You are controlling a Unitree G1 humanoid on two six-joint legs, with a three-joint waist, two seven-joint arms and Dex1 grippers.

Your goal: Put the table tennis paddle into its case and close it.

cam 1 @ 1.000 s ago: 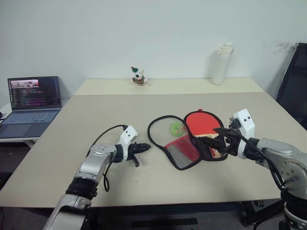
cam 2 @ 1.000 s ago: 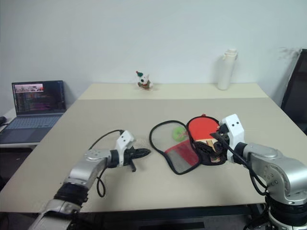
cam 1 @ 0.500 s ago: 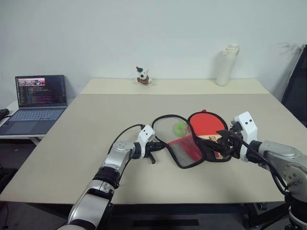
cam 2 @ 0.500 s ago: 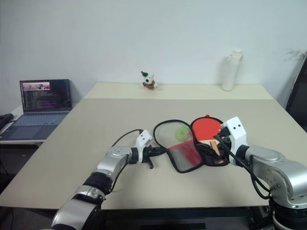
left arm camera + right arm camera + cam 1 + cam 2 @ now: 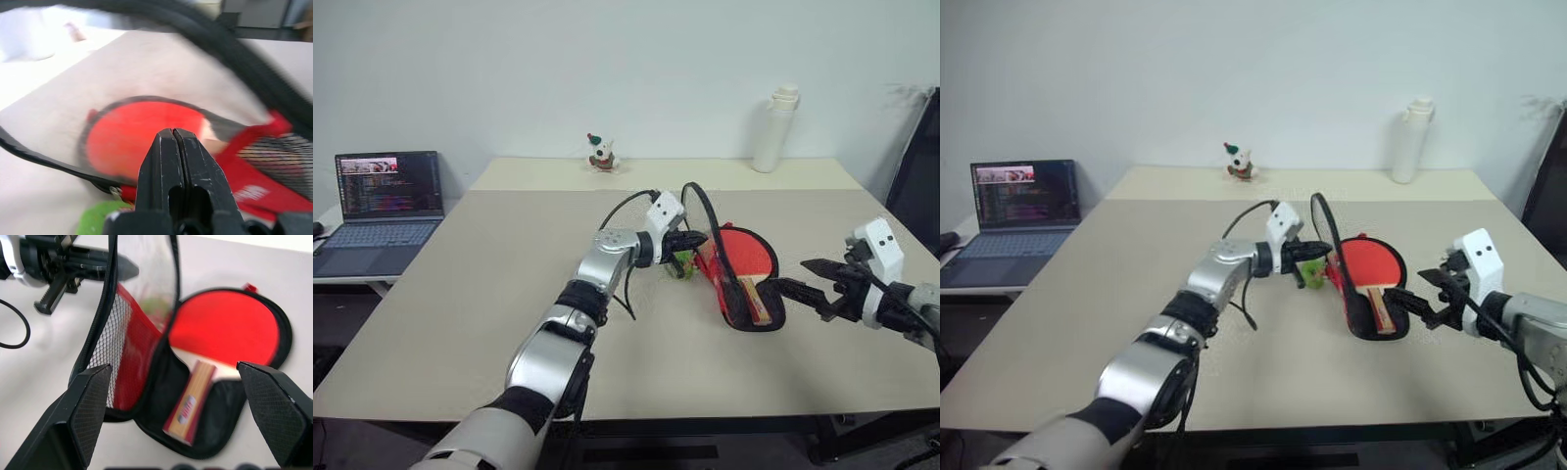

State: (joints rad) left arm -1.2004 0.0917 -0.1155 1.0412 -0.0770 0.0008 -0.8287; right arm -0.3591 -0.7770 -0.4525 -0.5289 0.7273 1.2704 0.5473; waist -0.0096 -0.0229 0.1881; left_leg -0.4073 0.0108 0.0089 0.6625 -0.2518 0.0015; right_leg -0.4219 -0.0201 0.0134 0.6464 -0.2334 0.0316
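Head views show a matte beige table (image 5: 460, 294) with the case (image 5: 744, 294) lying open near its right side. The lower half of the case is a soft black paddle-shaped shell with a corded rim. The upper flap (image 5: 1324, 240) stands raised on edge, its inner side red fabric under black mesh. The table tennis paddle (image 5: 744, 259) lies inside the lower shell, its smooth round red rubber face toward the far side, its short tan wooden handle (image 5: 190, 401) pointing toward the near edge. A small green object (image 5: 1312, 269) sits just beside the flap.

The left gripper (image 5: 697, 238) is level at the raised flap, its black fingers pressed together with no gap; whether fabric is pinched between them cannot be told. The right gripper (image 5: 803, 277) hovers apart from the case on its right, its fingers spread wide and holding nothing.

A white cylindrical bottle (image 5: 773, 129), a small figurine (image 5: 598, 154) and an open laptop (image 5: 377, 211) lie well apart from the case.
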